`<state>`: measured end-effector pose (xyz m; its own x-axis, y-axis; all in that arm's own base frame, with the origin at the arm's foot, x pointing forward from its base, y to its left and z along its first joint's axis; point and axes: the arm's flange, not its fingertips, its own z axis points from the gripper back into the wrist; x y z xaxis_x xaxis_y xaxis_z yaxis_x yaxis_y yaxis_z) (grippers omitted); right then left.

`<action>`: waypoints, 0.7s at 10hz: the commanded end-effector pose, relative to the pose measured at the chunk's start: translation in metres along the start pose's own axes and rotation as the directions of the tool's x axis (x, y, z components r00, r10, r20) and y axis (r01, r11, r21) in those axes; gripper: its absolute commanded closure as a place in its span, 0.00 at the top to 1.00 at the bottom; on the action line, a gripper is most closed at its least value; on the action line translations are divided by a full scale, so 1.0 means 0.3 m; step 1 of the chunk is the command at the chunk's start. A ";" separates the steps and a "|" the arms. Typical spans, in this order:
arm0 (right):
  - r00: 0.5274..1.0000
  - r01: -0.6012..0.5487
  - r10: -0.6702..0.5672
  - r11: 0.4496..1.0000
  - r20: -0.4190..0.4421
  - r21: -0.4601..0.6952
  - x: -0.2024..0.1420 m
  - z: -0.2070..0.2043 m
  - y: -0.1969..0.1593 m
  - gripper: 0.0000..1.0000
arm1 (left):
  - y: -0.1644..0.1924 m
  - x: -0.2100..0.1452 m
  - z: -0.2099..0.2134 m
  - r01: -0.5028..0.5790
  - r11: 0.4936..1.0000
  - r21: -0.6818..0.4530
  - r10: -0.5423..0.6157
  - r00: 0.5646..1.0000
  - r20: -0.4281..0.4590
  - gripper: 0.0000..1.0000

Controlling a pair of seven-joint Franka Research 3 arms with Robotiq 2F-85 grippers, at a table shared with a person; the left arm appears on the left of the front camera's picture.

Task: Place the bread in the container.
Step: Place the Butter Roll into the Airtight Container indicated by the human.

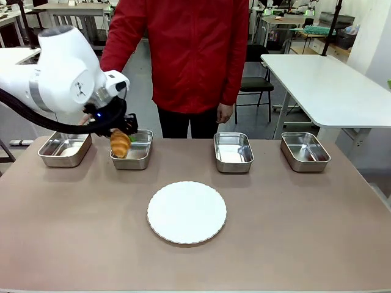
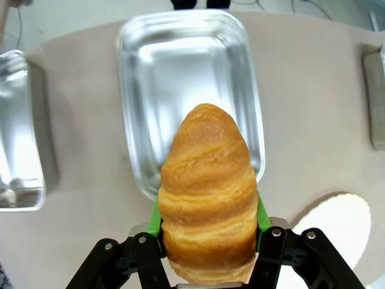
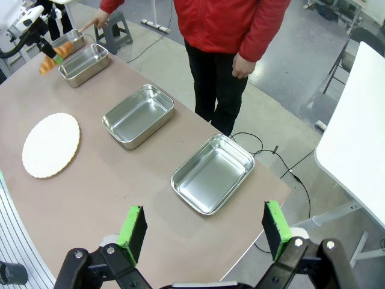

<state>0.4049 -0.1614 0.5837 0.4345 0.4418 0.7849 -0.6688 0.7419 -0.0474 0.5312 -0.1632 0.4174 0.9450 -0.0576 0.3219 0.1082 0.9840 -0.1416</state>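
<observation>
- The bread (image 2: 207,198) is clamped between the left gripper's (image 2: 209,226) pads, carried above the near rim of the second container from the left.
- A short move left to the leftmost container, then a release, is called for.
- The right gripper (image 3: 204,232) is spread wide, holding nothing.

We see a matte brown counter (image 1: 73,244) carrying four shallow rectangular stainless-steel trays (image 1: 233,151) in a far row, and a round white scallop-edged plate (image 1: 186,212) nearer us.
</observation>
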 end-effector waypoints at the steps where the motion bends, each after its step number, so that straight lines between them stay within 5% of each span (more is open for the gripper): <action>1: 1.000 -0.003 0.003 1.000 0.016 0.005 0.004 0.002 0.001 1.00 | 0.159 0.060 0.074 0.023 0.999 0.035 -0.023 1.000 -0.013 0.61; 5: 1.000 -0.003 0.003 1.000 0.016 0.005 0.004 0.002 0.001 1.00 | 0.527 0.154 0.028 0.121 0.988 0.092 -0.123 0.992 0.013 0.61; 7: 1.000 -0.003 0.003 1.000 0.016 0.005 0.004 0.002 0.001 1.00 | 0.617 0.154 -0.019 0.166 0.981 0.099 -0.170 0.985 0.038 0.61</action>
<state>0.4050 -0.1615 0.5836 0.4354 0.4421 0.7842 -0.6683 0.7424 -0.0475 0.5922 0.0162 0.4045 0.9199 -0.1774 0.3498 0.1879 0.9822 0.0042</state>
